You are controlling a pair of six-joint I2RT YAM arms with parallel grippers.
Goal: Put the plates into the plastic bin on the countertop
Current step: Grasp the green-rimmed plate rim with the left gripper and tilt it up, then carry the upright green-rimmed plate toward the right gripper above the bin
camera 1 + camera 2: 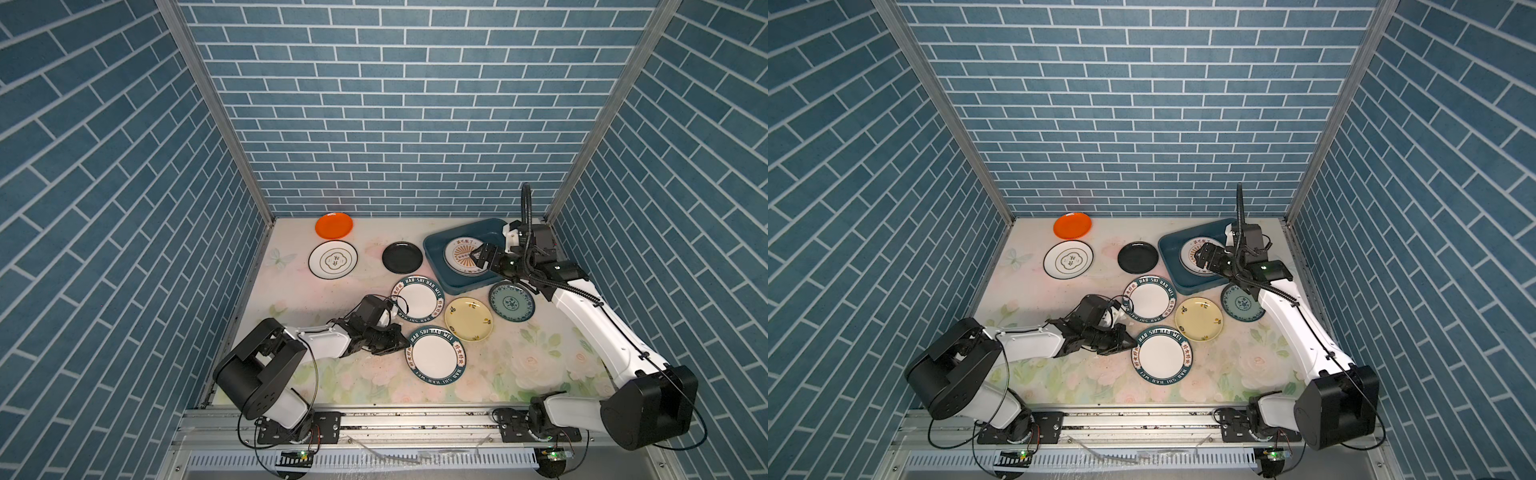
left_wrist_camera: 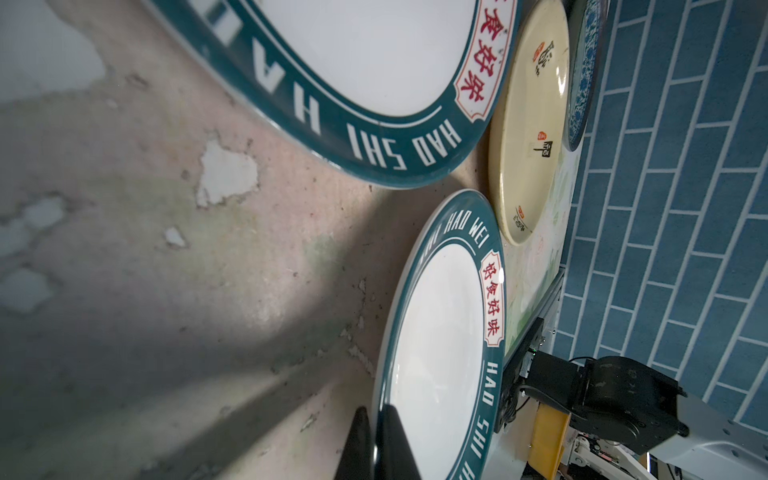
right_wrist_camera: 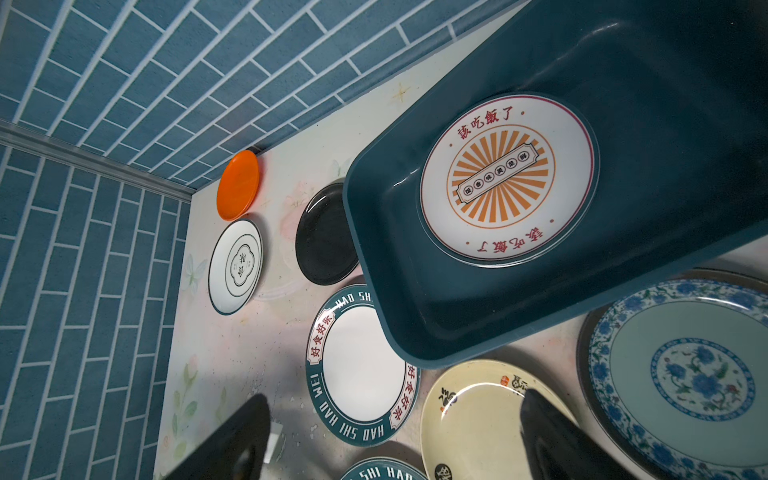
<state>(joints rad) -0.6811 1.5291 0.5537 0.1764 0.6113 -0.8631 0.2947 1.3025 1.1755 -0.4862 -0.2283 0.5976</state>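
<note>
The left gripper [image 1: 404, 344] pinches the nine-o'clock rim of a round white plate with a teal lettered rim [image 1: 435, 355], which sits six o'clock of centre on the pale flower-printed countertop [image 1: 519, 374]. The right gripper [image 1: 481, 257], fingers spread wide, hangs over the dark teal rectangular plastic bin [image 1: 436, 259] at two o'clock, where a white plate with an orange sunburst [image 3: 507, 178] lies flat. Outside the bin lie a second lettered plate [image 1: 417, 300], a pale yellow plate [image 1: 468, 318], a patterned teal plate [image 1: 511, 301], a black plate [image 1: 402, 257], a quatrefoil plate [image 1: 333, 259] and a plain orange plate [image 1: 333, 225].
</note>
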